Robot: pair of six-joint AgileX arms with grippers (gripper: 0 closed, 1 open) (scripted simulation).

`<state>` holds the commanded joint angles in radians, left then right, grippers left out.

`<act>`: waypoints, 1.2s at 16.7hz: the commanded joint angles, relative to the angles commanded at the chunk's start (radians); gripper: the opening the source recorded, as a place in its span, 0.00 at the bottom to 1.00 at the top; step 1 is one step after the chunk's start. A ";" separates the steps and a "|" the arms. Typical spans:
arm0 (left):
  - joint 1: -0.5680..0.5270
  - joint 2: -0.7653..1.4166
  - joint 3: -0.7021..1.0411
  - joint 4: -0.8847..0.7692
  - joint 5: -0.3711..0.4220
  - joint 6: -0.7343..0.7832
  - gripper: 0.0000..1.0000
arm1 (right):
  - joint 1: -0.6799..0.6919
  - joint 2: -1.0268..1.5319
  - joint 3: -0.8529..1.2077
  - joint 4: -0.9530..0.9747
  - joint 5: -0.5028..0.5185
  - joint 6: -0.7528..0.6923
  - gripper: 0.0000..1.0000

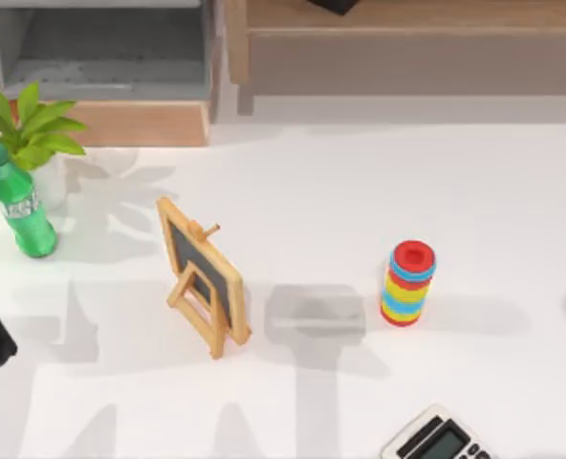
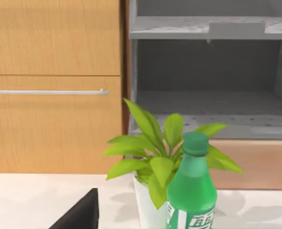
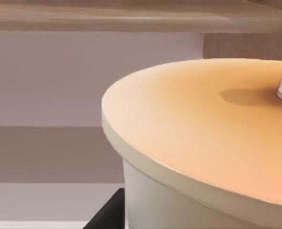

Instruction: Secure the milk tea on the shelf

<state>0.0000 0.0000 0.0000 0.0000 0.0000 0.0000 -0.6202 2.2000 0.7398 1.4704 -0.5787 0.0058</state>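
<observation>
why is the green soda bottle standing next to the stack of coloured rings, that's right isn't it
Not quite. The green soda bottle stands next to the potted plant at the table's left side, as the top view shows. The stack of coloured rings stands apart, toward the right.

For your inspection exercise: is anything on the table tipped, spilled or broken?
Nothing stands out. The green bottle, the little chalkboard easel and the stack of coloured rings all stand upright, with no spill on the table.
</observation>
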 joint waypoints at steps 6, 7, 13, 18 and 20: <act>0.000 0.000 0.000 0.000 0.000 0.000 1.00 | 0.000 0.000 0.000 0.000 0.000 0.000 0.00; 0.000 0.000 0.000 0.000 0.000 0.000 1.00 | 0.000 0.000 0.000 0.000 0.000 0.000 0.00; 0.000 0.000 0.000 0.000 0.000 0.000 1.00 | -0.002 -0.032 -0.003 -0.027 -0.001 0.003 0.00; 0.000 0.000 0.000 0.000 0.000 0.000 1.00 | -0.002 -0.040 -0.003 -0.037 -0.001 0.003 0.00; 0.000 0.000 0.000 0.000 0.000 0.000 1.00 | -0.001 -0.050 0.007 -0.033 0.004 -0.002 0.00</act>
<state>0.0000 0.0000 0.0000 0.0000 0.0000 0.0000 -0.6208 2.1498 0.7465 1.4377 -0.5743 0.0042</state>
